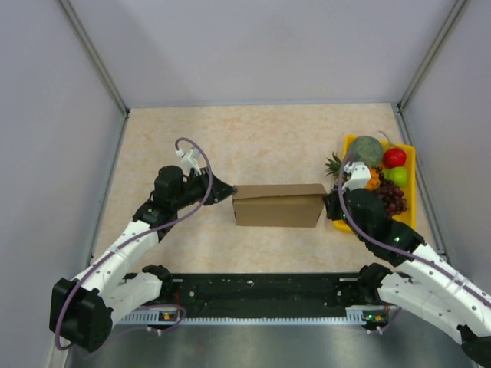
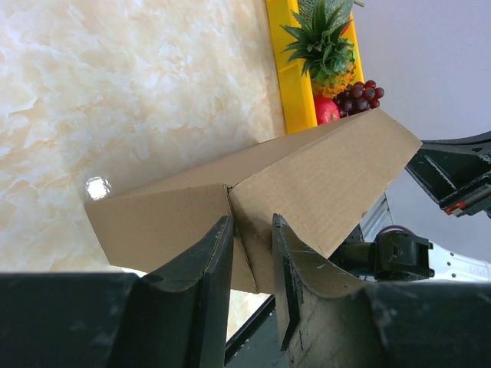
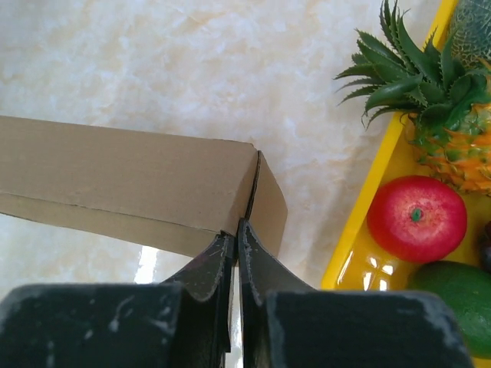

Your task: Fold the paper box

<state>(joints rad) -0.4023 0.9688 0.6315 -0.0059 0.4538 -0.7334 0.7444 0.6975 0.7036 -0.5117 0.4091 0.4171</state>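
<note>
Two hands bracket the carton, one at each end. The right hand (image 3: pixel 236 244) is clenched tight with nothing seen between its tips, which rest against the seam where the right end flap meets the side panel. The left hand (image 2: pixel 252 261) stands part-way apart astride the left end corner; whether it pinches cardboard cannot be told. The paper box (image 1: pixel 278 205) lies formed at mid-table (image 1: pixel 253 138), near the yellow fruit tray (image 3: pixel 360 222). Recommendation: press both ends inward evenly and square to the flaps. An uneven push would likely skew the carton toward the tray.
</note>
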